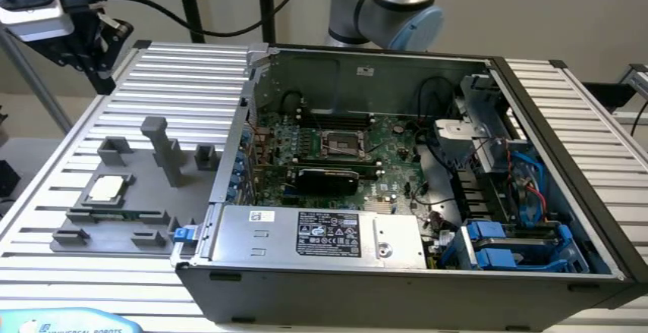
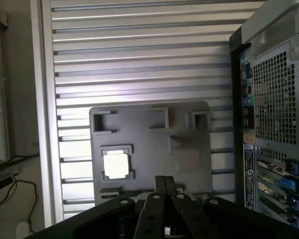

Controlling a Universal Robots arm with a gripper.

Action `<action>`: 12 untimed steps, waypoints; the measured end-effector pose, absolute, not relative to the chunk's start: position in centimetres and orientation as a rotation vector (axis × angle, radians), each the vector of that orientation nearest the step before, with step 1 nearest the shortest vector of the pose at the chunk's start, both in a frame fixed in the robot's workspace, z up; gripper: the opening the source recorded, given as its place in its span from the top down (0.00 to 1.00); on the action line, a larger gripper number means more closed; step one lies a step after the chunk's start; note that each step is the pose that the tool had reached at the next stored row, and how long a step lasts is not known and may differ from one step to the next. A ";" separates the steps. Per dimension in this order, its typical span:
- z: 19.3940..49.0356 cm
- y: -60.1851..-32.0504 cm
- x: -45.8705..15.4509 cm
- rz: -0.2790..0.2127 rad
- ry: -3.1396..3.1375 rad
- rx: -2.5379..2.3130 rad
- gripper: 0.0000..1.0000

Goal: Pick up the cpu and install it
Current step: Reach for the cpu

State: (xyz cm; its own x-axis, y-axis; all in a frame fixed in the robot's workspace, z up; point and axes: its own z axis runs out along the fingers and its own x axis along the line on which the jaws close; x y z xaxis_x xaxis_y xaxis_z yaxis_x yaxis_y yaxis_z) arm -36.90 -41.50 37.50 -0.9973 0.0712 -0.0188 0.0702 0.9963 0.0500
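Observation:
The cpu (image 1: 106, 189) is a small square chip with a silvery top. It lies in a holder on the grey fixture plate (image 1: 142, 200), at the exterior view's left. My gripper (image 1: 99, 67) hangs high above the slatted table's far left corner, well away from the chip. In the wrist view the cpu (image 2: 115, 165) shines pale on the plate (image 2: 189, 129), far below. My gripper (image 2: 164, 183) is shut there, its two fingers pressed together with nothing between them. The empty CPU socket (image 1: 344, 143) sits on the motherboard inside the open computer case (image 1: 567, 219).
A long green memory stick (image 1: 127, 215) lies on the plate in front of the chip. Grey blocks and a tall post (image 1: 157, 147) stand up from the plate. The case's power supply (image 1: 324, 234) and blue drive bays (image 1: 511, 249) line its near side.

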 end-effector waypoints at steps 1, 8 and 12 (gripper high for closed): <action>37.3 -41.5 -37.4 0.077 3.118 0.110 0.89; 36.3 -41.5 -40.6 0.077 3.118 0.110 0.89; 35.6 -41.5 -42.4 0.077 3.118 0.110 0.89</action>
